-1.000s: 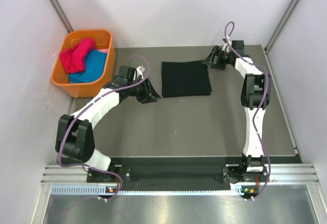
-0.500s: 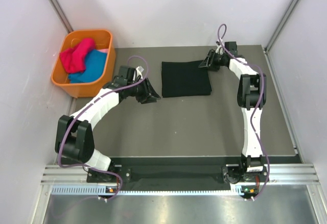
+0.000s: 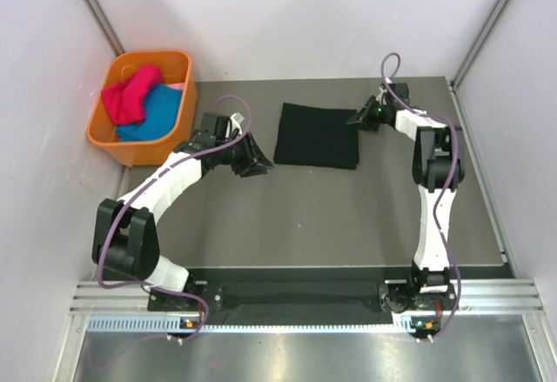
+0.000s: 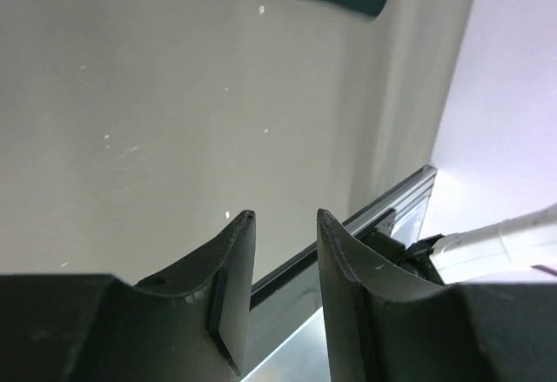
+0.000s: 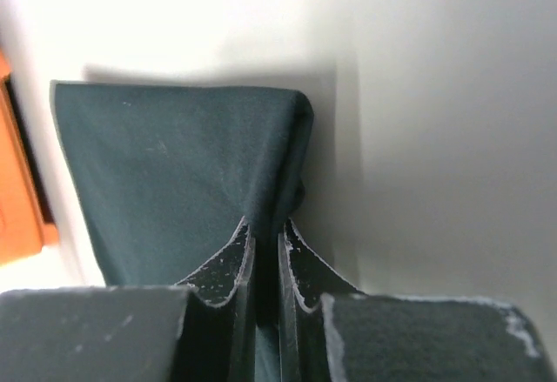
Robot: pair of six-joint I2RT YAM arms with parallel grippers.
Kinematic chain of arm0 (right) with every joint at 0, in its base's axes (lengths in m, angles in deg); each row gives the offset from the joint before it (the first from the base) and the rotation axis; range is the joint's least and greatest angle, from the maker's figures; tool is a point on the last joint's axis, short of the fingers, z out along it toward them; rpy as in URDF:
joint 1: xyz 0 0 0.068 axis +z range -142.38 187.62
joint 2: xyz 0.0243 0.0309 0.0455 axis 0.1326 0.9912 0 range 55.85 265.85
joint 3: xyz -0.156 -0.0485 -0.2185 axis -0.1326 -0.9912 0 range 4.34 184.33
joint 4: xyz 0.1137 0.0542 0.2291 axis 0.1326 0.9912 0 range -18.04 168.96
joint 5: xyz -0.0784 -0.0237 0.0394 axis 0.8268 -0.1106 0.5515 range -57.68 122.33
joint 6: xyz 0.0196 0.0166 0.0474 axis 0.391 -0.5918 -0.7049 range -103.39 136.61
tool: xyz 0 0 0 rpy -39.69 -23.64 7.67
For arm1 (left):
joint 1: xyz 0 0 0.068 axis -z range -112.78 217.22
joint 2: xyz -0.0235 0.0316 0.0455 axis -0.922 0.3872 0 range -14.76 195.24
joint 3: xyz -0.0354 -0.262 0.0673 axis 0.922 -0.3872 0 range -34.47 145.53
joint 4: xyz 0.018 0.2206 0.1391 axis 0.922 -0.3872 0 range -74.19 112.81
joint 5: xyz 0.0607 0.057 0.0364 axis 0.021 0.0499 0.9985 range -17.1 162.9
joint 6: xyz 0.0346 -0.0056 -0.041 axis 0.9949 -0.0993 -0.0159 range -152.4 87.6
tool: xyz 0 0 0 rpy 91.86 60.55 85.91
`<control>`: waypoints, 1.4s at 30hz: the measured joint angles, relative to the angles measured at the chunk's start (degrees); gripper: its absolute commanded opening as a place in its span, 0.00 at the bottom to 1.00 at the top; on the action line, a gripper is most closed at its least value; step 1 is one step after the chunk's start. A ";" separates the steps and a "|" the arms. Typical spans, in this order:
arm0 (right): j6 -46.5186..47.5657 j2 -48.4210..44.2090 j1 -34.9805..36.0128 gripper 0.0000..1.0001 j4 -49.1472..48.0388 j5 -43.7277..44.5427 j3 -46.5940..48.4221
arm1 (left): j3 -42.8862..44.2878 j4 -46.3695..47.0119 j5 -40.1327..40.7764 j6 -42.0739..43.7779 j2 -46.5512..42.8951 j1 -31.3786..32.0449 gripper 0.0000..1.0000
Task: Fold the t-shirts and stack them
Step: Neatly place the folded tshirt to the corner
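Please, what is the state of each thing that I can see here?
black t-shirt: folded flat, far right corner pinched.
pink t-shirt: crumpled in the basket.
teal t-shirt: unfolded, in the basket.
orange basket: upright, holding shirts.
left gripper: open, empty.
right gripper: shut on the black t-shirt.

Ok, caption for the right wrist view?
Right gripper pinches an edge of the folded black t-shirt; orange basket at frame's left.
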 measured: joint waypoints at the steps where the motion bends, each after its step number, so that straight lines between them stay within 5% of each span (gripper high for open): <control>1: -1.55 -2.60 -0.28 0.00 -1.33 1.68 -4.31 | -0.57 0.61 -0.17 -0.39 -0.63 0.00 0.39; 13: -23.37 -46.18 -14.23 0.00 0.28 29.68 -53.75 | -14.69 2.49 -3.93 -2.86 -18.05 0.07 0.39; 23: -25.38 -83.14 -32.35 0.00 18.08 43.98 -73.31 | -17.27 -0.94 -5.84 -0.48 -27.28 2.34 0.39; 28: -22.43 -88.04 -40.65 0.00 21.14 45.40 -76.08 | -17.25 -2.95 -5.88 0.42 -27.39 6.23 0.39; 42: -15.96 -89.94 -41.97 0.00 21.14 52.46 -79.10 | -15.69 -9.77 -5.46 4.02 -29.24 10.88 0.39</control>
